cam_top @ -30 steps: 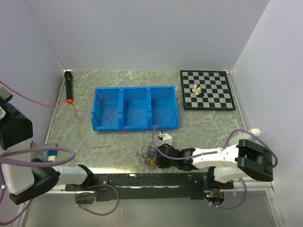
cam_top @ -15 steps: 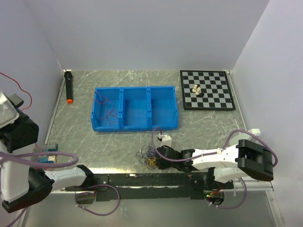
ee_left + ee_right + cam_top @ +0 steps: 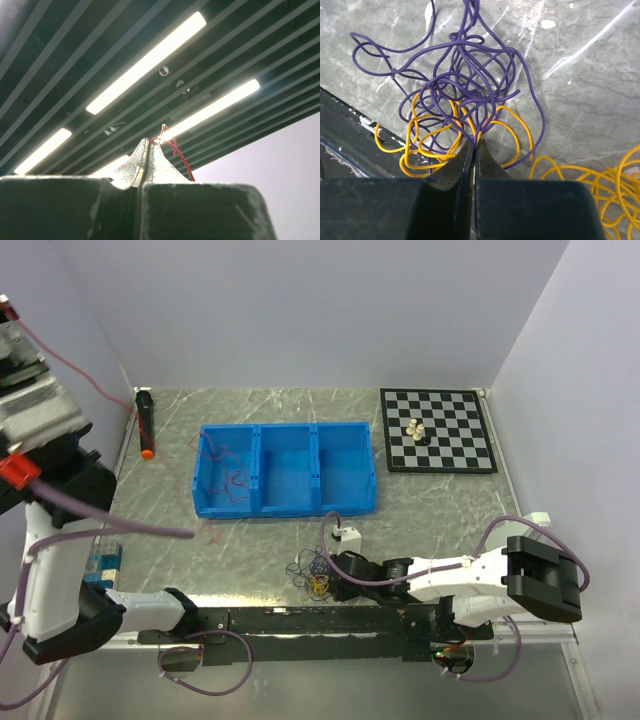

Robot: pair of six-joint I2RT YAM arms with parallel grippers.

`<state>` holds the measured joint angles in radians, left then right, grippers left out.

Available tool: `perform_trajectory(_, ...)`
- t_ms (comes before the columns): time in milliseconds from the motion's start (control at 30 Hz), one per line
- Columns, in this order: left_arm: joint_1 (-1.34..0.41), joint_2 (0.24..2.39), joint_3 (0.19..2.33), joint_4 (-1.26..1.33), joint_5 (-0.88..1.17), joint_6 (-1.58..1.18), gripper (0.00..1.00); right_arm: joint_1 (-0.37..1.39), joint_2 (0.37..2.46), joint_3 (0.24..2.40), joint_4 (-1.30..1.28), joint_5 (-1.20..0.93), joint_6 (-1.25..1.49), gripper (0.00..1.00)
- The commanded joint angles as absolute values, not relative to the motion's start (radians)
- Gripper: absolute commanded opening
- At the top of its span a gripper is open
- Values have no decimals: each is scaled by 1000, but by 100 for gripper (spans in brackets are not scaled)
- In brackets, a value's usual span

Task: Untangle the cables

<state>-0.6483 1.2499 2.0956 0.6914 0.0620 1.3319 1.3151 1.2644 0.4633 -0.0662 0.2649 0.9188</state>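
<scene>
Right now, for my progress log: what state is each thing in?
Left end effector: shut on thin red wire, pointing upward.
Right end effector: shut on purple-and-yellow wire tangle, lying knotted on grey marble tabletop.
Blue three-compartment plastic bin: loose red wires in left compartment.

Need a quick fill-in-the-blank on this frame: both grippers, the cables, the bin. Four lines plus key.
1. The wire pinched in the shut left gripper is ____ in colour.
2. The right gripper is shut on a tangle of purple and ____ strands.
3. The blue bin has ____ compartments.
4. The loose red wires in the bin lie in its ____ compartment.

Missing words: red; yellow; three; left
</scene>
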Motion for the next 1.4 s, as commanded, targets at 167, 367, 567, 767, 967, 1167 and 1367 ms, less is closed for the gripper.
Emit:
perform_trajectory(167,-416,1373,2131,698,-37,1211,2,1333,1229,440,-54,281,922,0)
perform_trajectory(367,-238,1485,2234,666,-70,1020,2,1335,1224,431,-48,282,928,0)
perform_trajectory(567,-202,1597,2425,627,-40,927,2,1336,1238,426,-32,276,934,0)
perform_trajectory(767,-187,1629,2404,709,-34,925,1,1341,1252,434,-31,275,931,0)
perform_trajectory(967,-143,1597,2316,735,-23,861,2,1342,1241,423,-25,276,942,0)
perform_trajectory(1167,-132,1652,2418,707,9,867,2,1342,1250,423,-17,273,940,0)
perform_trajectory(1367,-132,1631,2341,738,29,861,2,1342,1253,422,-11,272,946,0)
